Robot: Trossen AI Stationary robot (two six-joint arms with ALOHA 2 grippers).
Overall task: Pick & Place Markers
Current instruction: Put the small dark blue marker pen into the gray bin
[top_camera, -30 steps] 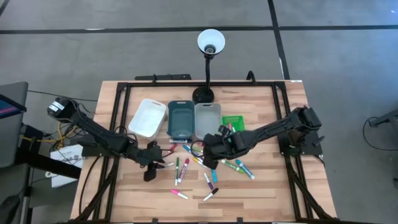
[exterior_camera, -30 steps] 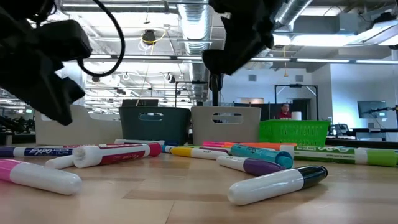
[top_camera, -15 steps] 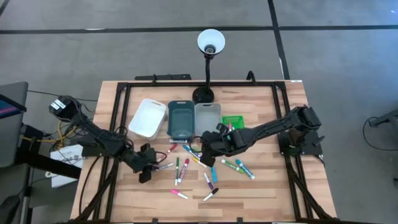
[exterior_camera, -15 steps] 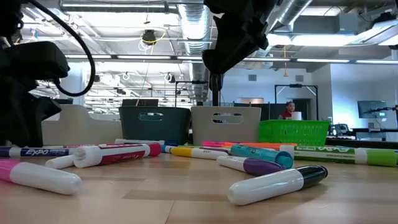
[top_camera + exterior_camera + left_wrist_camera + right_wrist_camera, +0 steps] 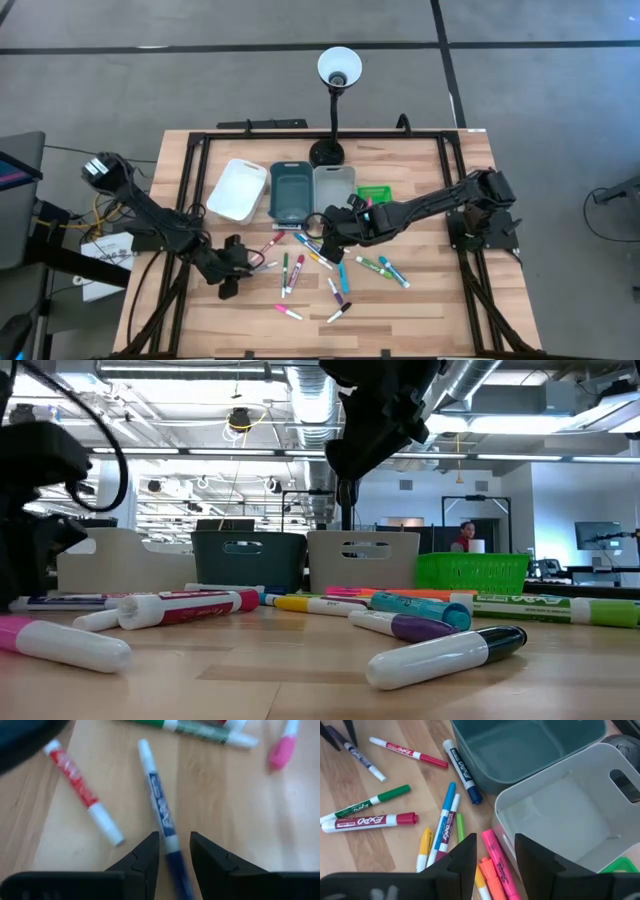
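Between the left gripper [image 5: 174,851] fingers, part spread, lies a blue marker [image 5: 159,811]; pinch at the cap end, square on. Right gripper [image 5: 494,851], part spread, empty, hovers over pink marker [image 5: 496,851].

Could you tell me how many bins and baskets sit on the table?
4, in a row near the lamp: white bin, dark teal bin, grey bin, small green basket.

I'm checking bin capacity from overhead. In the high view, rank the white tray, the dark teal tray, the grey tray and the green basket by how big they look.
1. white tray and dark teal tray: too alike to rank.
2. grey tray, slightly smaller.
3. green basket, clearly smallest, partly hidden by the right arm.
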